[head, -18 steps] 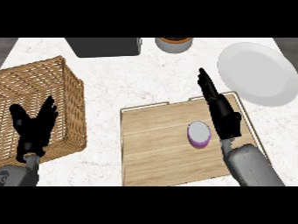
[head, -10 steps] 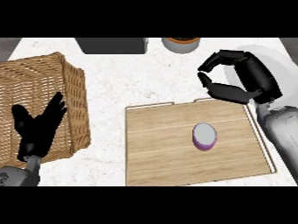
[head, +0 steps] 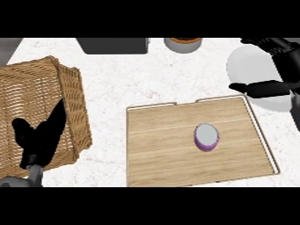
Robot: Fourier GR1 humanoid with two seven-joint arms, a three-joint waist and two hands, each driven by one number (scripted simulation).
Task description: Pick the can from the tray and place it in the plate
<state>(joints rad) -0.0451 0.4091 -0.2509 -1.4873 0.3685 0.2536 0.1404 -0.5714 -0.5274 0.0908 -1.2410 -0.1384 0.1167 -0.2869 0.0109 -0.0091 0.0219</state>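
Right hand (head: pixel 283 70) at upper right of frame, over the white plate (head: pixel 246 66); fingers spread, thumb out, grasping nothing. Can (head: pixel 206 136) upright on the wooden tray (head: pixel 159 154), right of tray centre, well apart from either hand. Plate carries no can. Left hand (head: pixel 40 136) at lower left, fingers straight and relaxed, resting over the wicker basket (head: pixel 22 92). Judgement: nothing of the task done yet; pick, lift, carry to plate and set-down all remain

My white marble counter (head: pixel 145 79) carries a wicker basket (head: pixel 22 105), wooden tray (head: pixel 171 154), white plate (head: pixel 250 70) (partly hidden), and a dark box (head: pixel 112 45).
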